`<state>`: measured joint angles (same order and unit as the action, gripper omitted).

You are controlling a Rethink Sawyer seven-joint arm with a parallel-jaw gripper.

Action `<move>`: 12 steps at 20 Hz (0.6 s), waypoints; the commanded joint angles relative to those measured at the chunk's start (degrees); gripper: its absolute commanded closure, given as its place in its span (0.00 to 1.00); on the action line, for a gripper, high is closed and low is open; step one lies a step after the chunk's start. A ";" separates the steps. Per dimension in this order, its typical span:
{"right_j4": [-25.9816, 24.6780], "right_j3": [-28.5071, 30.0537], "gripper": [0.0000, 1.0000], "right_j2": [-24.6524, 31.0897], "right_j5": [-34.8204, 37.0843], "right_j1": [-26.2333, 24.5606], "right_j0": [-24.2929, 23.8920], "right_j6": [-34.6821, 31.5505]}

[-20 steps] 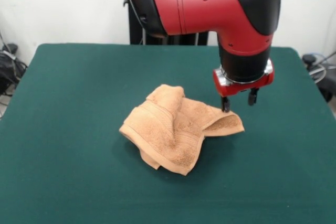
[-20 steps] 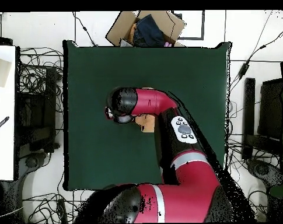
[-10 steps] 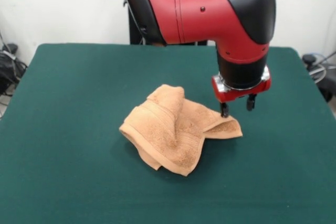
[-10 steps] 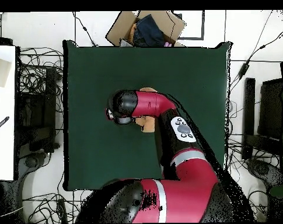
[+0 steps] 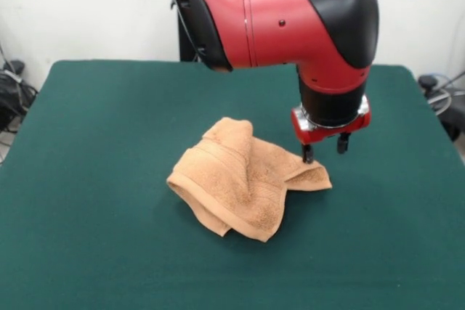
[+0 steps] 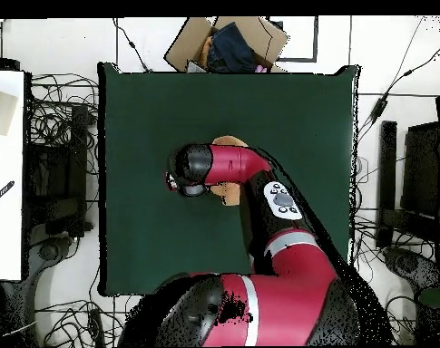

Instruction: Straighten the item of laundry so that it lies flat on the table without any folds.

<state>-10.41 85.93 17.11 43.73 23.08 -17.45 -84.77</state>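
Where it lies near the middle of the table [image 5: 87,179], the towel [image 5: 243,179] is bunched and folded over itself, one corner pointing right. Just above that corner hangs the gripper [image 5: 323,149], fingers fully open, holding nothing. Overhead, the arm [image 6: 259,181] hides most of the towel [image 6: 229,141].
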 commanded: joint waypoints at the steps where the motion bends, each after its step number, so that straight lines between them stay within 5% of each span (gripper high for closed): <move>1: -3.47 0.02 0.00 0.89 -1.78 -2.21 0.58 -1.02; 12: -3.74 1.80 0.00 0.49 -4.25 -2.12 0.71 -2.38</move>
<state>-10.41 85.93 17.10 43.73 22.39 -17.46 -84.77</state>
